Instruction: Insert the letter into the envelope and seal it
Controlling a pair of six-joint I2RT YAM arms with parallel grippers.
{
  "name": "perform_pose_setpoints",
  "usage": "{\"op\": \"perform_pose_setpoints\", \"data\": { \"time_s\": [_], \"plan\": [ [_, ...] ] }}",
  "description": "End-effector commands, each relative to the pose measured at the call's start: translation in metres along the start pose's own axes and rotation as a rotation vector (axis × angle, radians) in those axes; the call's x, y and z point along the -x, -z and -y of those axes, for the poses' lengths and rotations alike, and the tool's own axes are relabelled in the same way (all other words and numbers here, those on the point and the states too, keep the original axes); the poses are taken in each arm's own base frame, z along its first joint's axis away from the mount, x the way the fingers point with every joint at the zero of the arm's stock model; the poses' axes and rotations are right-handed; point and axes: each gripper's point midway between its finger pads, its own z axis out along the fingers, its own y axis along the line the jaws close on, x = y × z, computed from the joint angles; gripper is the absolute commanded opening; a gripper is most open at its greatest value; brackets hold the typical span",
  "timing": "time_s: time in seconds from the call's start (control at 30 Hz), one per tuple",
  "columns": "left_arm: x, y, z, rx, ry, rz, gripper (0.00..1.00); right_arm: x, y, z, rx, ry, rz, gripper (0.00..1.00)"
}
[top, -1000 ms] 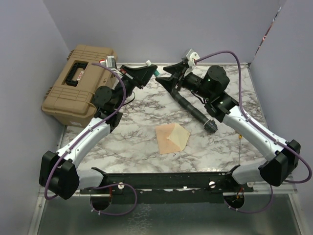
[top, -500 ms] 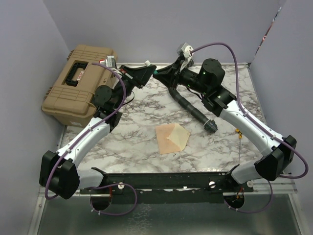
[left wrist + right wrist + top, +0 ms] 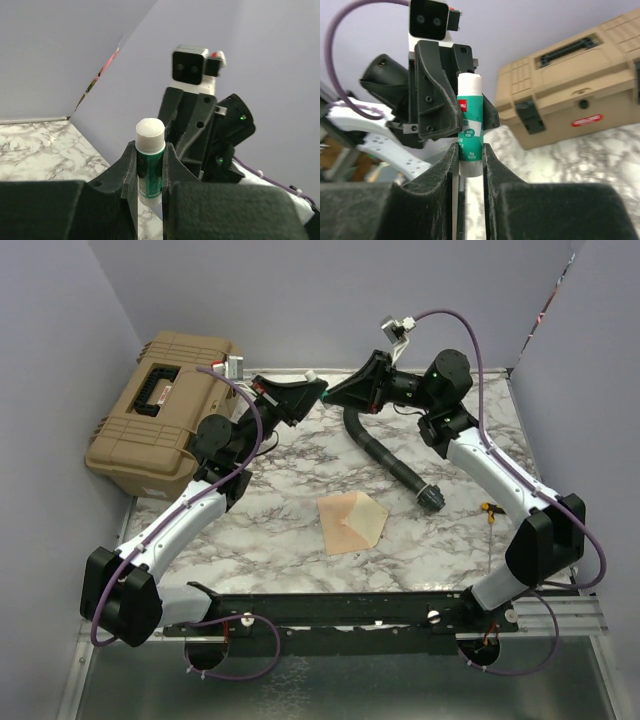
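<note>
The envelope (image 3: 350, 522) lies flat on the marble table near the middle, its pointed flap open and the paler inside showing. The letter does not show as a separate sheet. High at the back, my two grippers meet tip to tip over a green glue stick (image 3: 149, 162) with white ends. My left gripper (image 3: 150, 167) is shut on its green body. From the opposite side, my right gripper (image 3: 470, 156) is shut on the stick's (image 3: 470, 125) other end. In the top view, the left gripper (image 3: 310, 392) and the right gripper (image 3: 336, 394) almost touch, well above and behind the envelope.
A tan toolbox (image 3: 160, 412) stands at the back left, also behind the stick in the right wrist view (image 3: 575, 95). A black ribbed hose (image 3: 388, 455) lies on the table under my right arm. A small yellow object (image 3: 487, 508) sits near the right edge.
My right gripper has turned in place beside the left gripper and closed on the glue stick's free end. The left arm and the envelope have stayed put.
</note>
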Motion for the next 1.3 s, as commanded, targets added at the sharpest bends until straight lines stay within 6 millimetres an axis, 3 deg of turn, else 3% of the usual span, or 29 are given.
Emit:
{"op": "perform_pose_setpoints", "data": {
  "time_s": [0.0, 0.17, 0.27, 0.5, 0.63, 0.73, 0.93, 1.03, 1.1, 1.27],
  "plan": [
    [0.015, 0.001, 0.036, -0.135, -0.053, 0.025, 0.0, -0.004, 0.012, -0.03, 0.247, -0.251, -0.047, 0.0],
    [0.015, 0.002, 0.042, -0.172, -0.07, 0.023, 0.0, 0.004, 0.014, -0.04, 0.373, -0.455, -0.023, 0.01],
    [0.016, 0.002, 0.041, -0.165, -0.064, 0.031, 0.0, 0.011, 0.016, -0.047, 0.403, -0.382, 0.012, 0.04],
    [0.015, 0.001, 0.025, -0.095, -0.032, 0.048, 0.0, 0.002, 0.009, -0.006, 0.027, -0.094, -0.002, 0.59],
    [0.016, 0.001, 0.016, -0.052, -0.028, 0.057, 0.0, 0.003, 0.013, 0.009, -0.128, 0.049, 0.005, 0.68],
    [0.016, 0.0, 0.014, -0.041, -0.024, 0.058, 0.0, 0.007, 0.012, 0.007, -0.18, 0.134, 0.007, 0.68],
    [0.017, 0.0, 0.015, -0.038, -0.019, 0.061, 0.0, -0.011, -0.002, 0.021, -0.319, 0.244, -0.091, 0.67],
    [0.017, 0.0, 0.014, -0.036, -0.019, 0.06, 0.0, -0.013, -0.007, 0.019, -0.326, 0.257, -0.102, 0.61],
    [0.016, 0.0, 0.014, -0.037, -0.017, 0.058, 0.0, -0.012, -0.009, 0.018, -0.32, 0.247, -0.103, 0.52],
    [0.016, 0.001, 0.016, -0.044, -0.025, 0.052, 0.0, -0.008, -0.012, 0.003, -0.262, 0.209, -0.084, 0.18]
  ]
}}
